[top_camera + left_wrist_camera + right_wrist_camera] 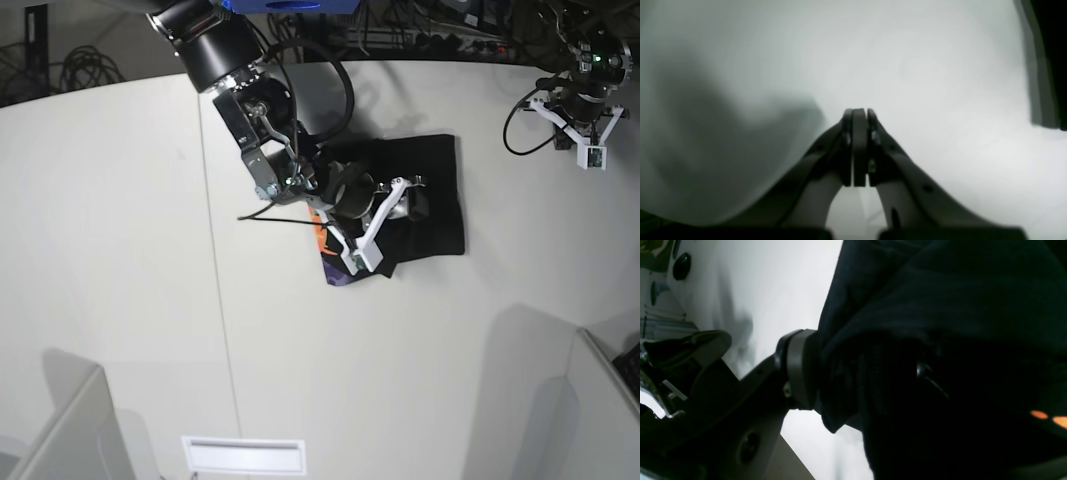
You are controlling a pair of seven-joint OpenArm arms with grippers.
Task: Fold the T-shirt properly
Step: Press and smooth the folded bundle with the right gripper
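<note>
The black T-shirt [420, 200] lies partly folded in a bunch at the middle of the white table [120, 250]. Its orange and purple print [326, 252] peeks out at the lower left edge, and orange spots of the print [1050, 419] show in the right wrist view. My right gripper [411, 198] is over the shirt. In the right wrist view this gripper [860, 370] is part open around a thick fold of the black cloth [940, 290]; one finger [800, 368] shows and the cloth hides the other. My left gripper [858, 113] is shut and empty above bare table, far right at the back [584, 135].
Grey partition panels stand at the front left [60, 430] and front right [590, 400]. A white slotted plate [245, 455] sits at the front edge. Cables [90, 65] lie behind the table. A dark blurred edge [1047, 66] shows at the right of the left wrist view.
</note>
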